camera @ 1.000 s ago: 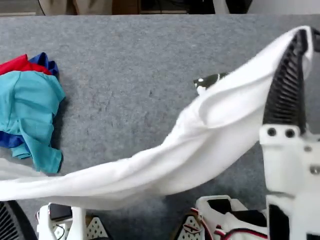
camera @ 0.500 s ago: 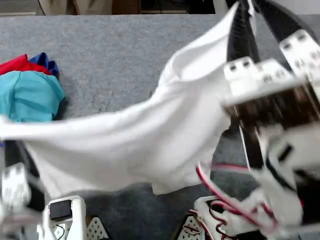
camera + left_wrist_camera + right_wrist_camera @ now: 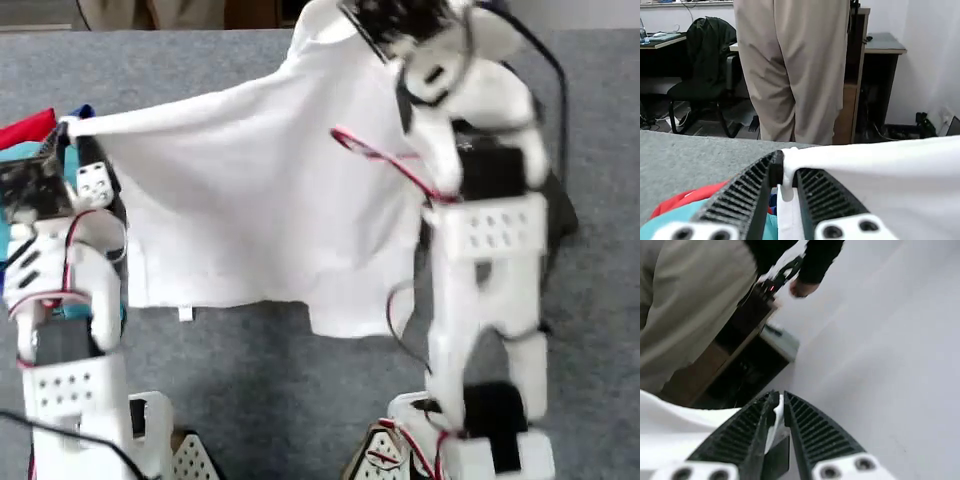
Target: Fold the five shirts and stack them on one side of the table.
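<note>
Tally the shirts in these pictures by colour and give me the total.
white shirt: 1
red shirt: 1
blue shirt: 1
teal shirt: 1
dark olive shirt: 1
Total: 5 shirts visible

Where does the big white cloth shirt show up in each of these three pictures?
High view: the white shirt held up between the grippers above the grey table.
Left wrist view: its corner pinched in the left gripper.
Right wrist view: another part pinched in the right gripper.
Shared landmark: the red shirt, in high and left wrist views.
</note>
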You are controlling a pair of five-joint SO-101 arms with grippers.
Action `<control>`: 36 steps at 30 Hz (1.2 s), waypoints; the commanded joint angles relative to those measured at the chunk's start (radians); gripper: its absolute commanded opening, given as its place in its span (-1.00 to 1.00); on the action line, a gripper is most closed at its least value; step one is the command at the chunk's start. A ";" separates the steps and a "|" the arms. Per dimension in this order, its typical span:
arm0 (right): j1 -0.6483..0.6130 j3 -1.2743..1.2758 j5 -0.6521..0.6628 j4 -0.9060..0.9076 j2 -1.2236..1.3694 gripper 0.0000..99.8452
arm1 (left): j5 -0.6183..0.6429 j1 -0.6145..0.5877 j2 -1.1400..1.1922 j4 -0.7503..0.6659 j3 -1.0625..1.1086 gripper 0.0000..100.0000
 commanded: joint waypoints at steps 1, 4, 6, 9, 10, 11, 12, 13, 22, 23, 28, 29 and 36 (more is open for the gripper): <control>-0.004 -0.048 0.025 -0.048 0.116 -1.00 | -0.029 0.015 0.173 -0.100 -0.041 -0.96; -0.008 -0.154 0.025 -0.048 0.222 -1.00 | -0.028 0.015 0.358 -0.107 -0.158 -0.96; -0.010 -0.236 0.028 -0.048 0.297 -1.00 | -0.026 0.026 0.489 -0.106 -0.259 -0.96; -0.004 -0.380 0.029 -0.046 0.423 -1.00 | -0.026 0.040 0.693 -0.104 -0.411 -0.96; -0.002 -0.429 0.029 -0.046 0.469 -1.00 | -0.028 0.040 0.760 -0.104 -0.471 -0.96; -0.002 -0.475 0.029 -0.046 0.510 -1.00 | -0.028 0.035 0.826 -0.104 -0.529 -0.96; -0.002 -0.522 0.029 -0.044 0.552 -1.00 | -0.026 0.034 0.891 -0.104 -0.586 -0.96; -0.002 -0.572 0.029 -0.044 0.593 -1.00 | -0.029 0.029 0.957 -0.103 -0.646 -0.96; 0.013 -1.015 0.095 0.373 0.817 -1.00 | -0.026 -0.020 1.270 0.384 -1.183 -0.96; 0.015 -1.053 0.095 0.436 0.826 -1.00 | -0.029 -0.018 1.276 0.437 -1.212 -0.96; 0.021 -1.222 0.095 0.819 0.839 -1.00 | -0.032 0.006 1.277 0.666 -1.249 -0.96; 0.024 -1.250 0.095 0.898 0.840 -1.00 | -0.032 0.014 1.277 0.726 -1.254 -0.96; 0.050 -1.357 0.095 1.316 0.842 -1.00 | -0.069 0.058 1.277 1.076 -1.244 -0.96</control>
